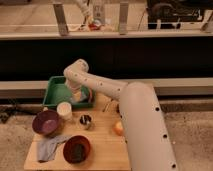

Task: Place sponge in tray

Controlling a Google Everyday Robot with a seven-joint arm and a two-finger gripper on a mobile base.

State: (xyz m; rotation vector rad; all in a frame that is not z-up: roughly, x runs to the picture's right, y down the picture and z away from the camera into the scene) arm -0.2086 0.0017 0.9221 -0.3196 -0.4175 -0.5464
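This looks like a robotics lab or test area, not a home. A small wooden desk stands on speckled, concrete-like floor, its far edge against a dark low wall with a pale ledge and metal railing posts above. The gripper reaches over the green tray at the desk's far left corner.

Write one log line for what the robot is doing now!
gripper: low over green tray | sponge: partly visible | purple bowl, red bowl: untouched
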